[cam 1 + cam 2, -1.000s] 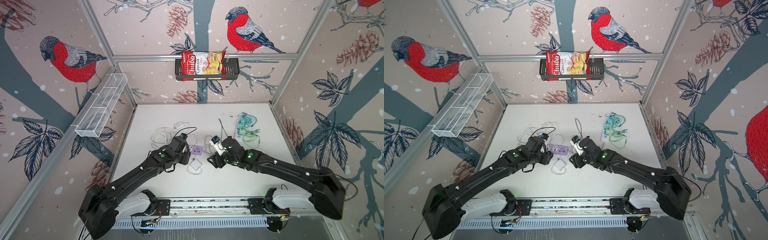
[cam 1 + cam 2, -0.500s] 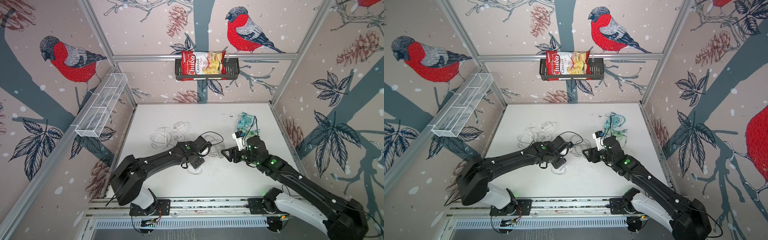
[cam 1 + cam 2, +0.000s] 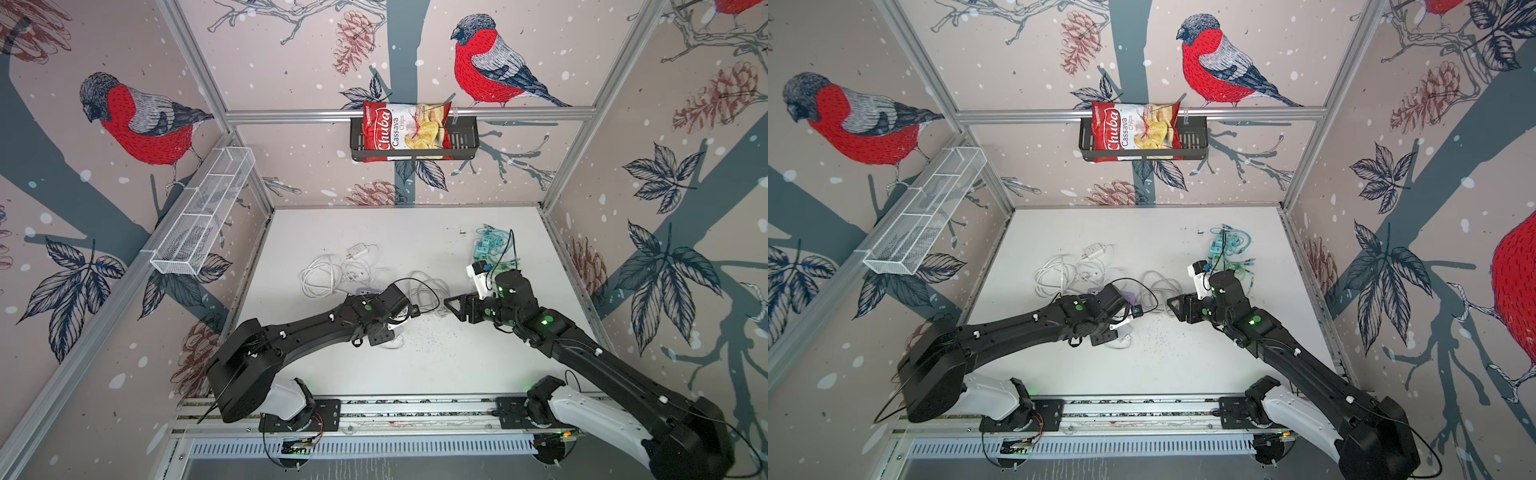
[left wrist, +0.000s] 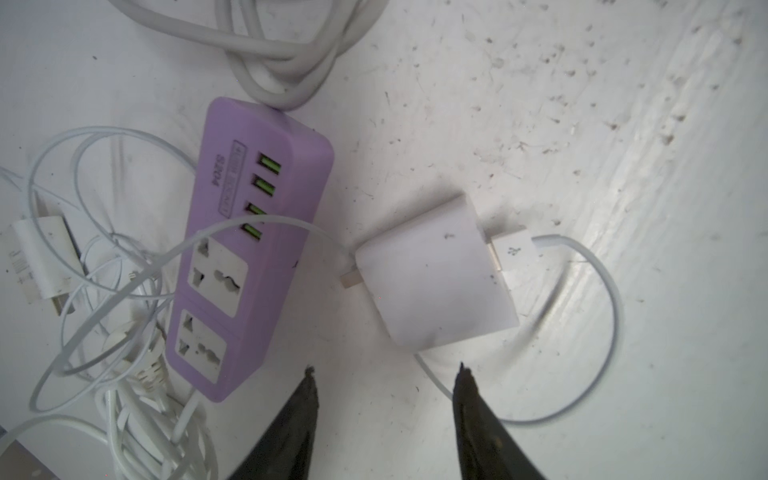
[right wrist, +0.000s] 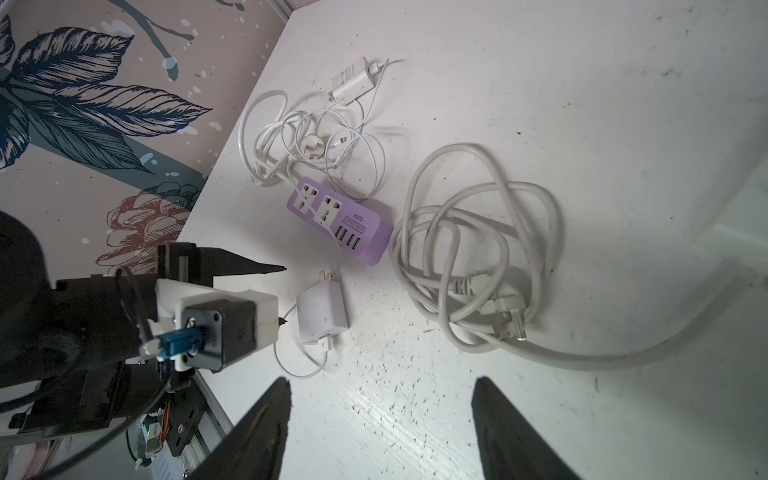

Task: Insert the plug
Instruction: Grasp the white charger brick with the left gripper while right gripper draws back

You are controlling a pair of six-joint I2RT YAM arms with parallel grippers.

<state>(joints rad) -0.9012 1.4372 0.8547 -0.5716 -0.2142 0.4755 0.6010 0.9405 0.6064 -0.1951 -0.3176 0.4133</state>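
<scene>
The purple power strip (image 4: 249, 257) lies flat with its sockets up, also seen in the right wrist view (image 5: 340, 224) and half hidden under my left arm in a top view (image 3: 1130, 297). The white plug (image 4: 436, 278) lies on the table beside the strip, its prongs pointing at the strip's side and a thin USB cable (image 4: 515, 249) in its back. My left gripper (image 4: 386, 372) hangs open just short of the plug (image 5: 322, 313), with nothing between its fingers (image 5: 249, 268). My right gripper (image 5: 382, 382) is open and empty over bare table, right of the plug (image 3: 451, 306).
A thick coiled white cord (image 5: 478, 249) with its own plug lies right of the strip. Thin white cables and a second charger (image 5: 353, 81) lie behind it. Teal parts (image 3: 490, 249) sit at the back right. A mesh basket (image 3: 203, 216) and a chips basket (image 3: 415, 137) hang on the walls.
My left gripper has swung right and down to the white plug, and its jaws have narrowed a little. My right gripper has drawn back to the right, away from the strip.
</scene>
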